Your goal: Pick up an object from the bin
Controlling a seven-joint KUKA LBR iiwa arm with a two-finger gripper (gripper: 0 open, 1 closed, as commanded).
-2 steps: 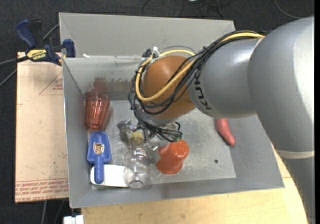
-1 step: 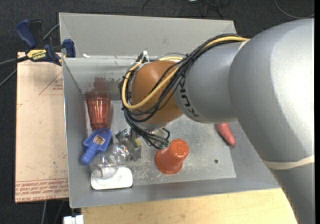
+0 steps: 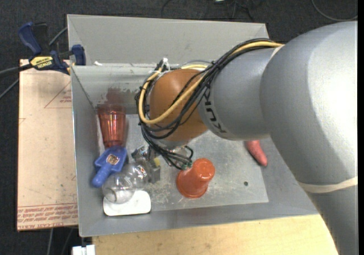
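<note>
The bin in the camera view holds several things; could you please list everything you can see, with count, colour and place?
bin: one, grey metal, middle of the view.
translucent cup: one, red, by the bin's left wall.
toy-like piece: one, blue, below the translucent cup.
clear plastic piece: one, see-through, lower left.
flat piece: one, white, front-left corner.
orange cup: one, orange, floor's lower middle.
stick-like piece: one, pinkish red, right side, partly under the arm.
arm: one, grey, orange wrist cover, reaching from the right.
gripper: one, dark, beside the clear plastic piece.

Hand [image 3: 146, 162] between blue toy [image 3: 108, 164] and orange cup [image 3: 195, 179]
</note>
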